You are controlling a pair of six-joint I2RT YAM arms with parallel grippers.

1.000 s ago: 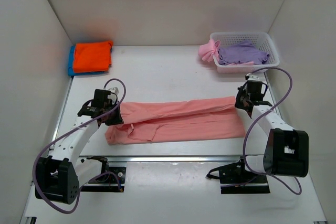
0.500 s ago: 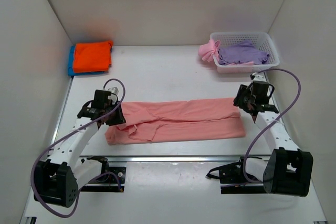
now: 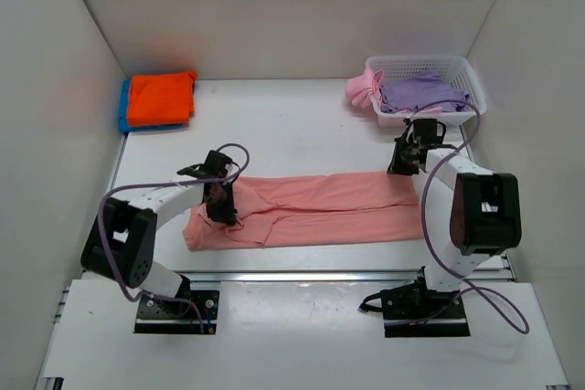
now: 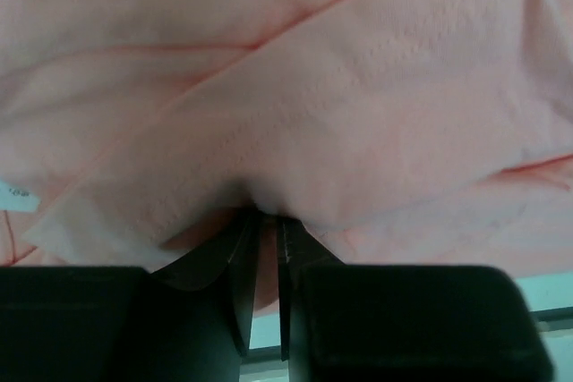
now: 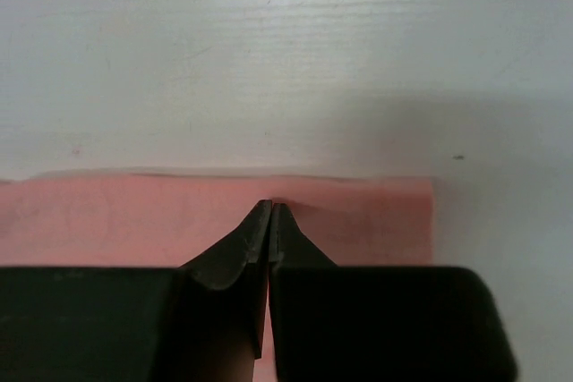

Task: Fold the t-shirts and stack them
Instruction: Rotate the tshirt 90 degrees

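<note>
The salmon-pink t-shirt (image 3: 320, 207) lies folded into a long strip across the middle of the table. My left gripper (image 3: 220, 200) sits on its left part, shut on a raised fold of the cloth (image 4: 358, 87); the fingers (image 4: 267, 214) pinch it at their tips. My right gripper (image 3: 399, 166) is at the shirt's far right corner, its jaws shut with the tips (image 5: 271, 205) meeting on the pink cloth (image 5: 107, 221) just inside the far edge. A folded orange shirt (image 3: 160, 98) lies on a blue one (image 3: 123, 109) at the far left.
A white lattice basket (image 3: 430, 118) at the far right holds a lavender shirt (image 3: 420, 91). A brighter pink shirt (image 3: 361, 89) hangs over its left end. Side walls close in the table. Bare white table (image 5: 269, 60) lies beyond the shirt's far edge.
Both arms have swung inward. The left gripper moved right onto the shirt's left part. The right gripper moved left and farther back to the far right corner. The shirt lies flatter.
</note>
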